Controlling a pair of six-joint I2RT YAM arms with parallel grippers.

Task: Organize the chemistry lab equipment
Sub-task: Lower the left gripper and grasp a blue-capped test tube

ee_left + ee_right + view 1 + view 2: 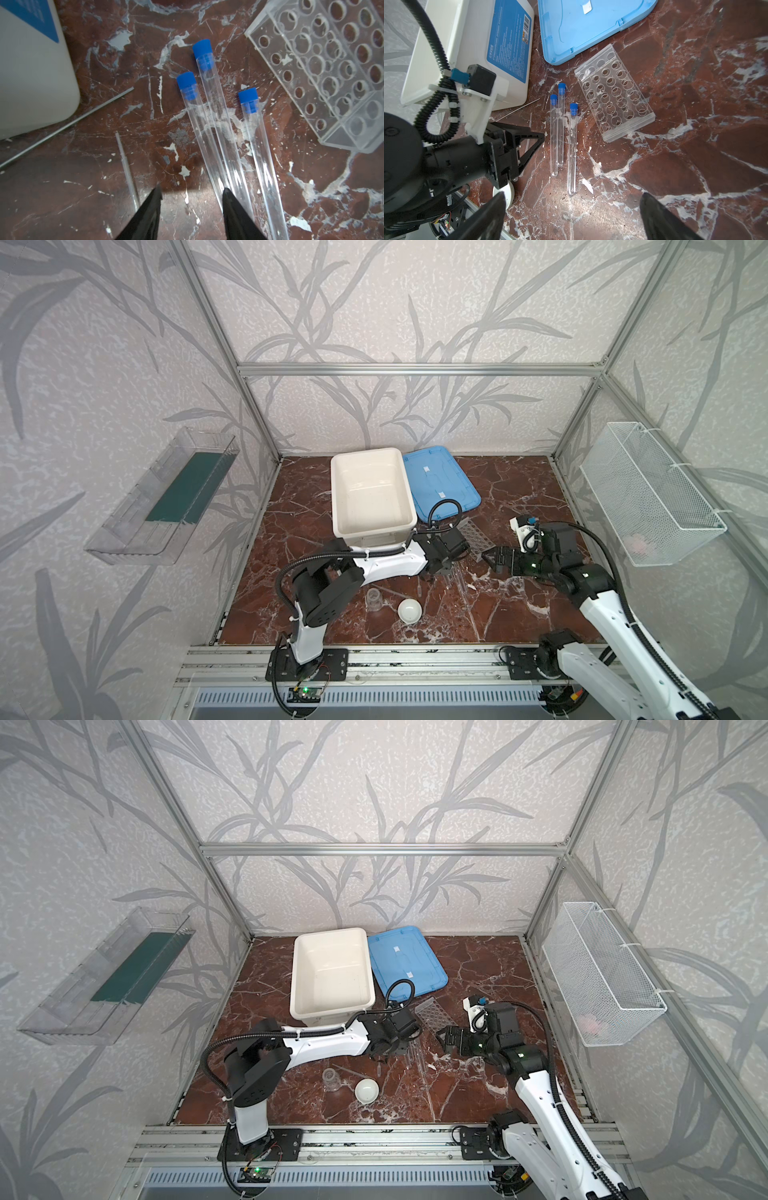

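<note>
LEFT: your left gripper (192, 188) hangs half-open, empty, beside the tubes' lower ends | RIGHT: your right gripper (574, 193) gapes wide, empty | TUBES: three blue-capped test tubes (560, 124) lie flat mid-table, just left of the clear rack (324, 68)

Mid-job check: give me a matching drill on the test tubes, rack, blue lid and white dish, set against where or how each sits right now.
Things:
1. test tubes
2. rack
3. blue lid
4. white dish

Places or states:
a. on the table at the back, next to the white tub
b. beside the glass jar, near the front edge
c. lying capped on the table, side by side
d. every hole empty

Pairs: 1-c, 2-d, 3-a, 4-b.
</note>
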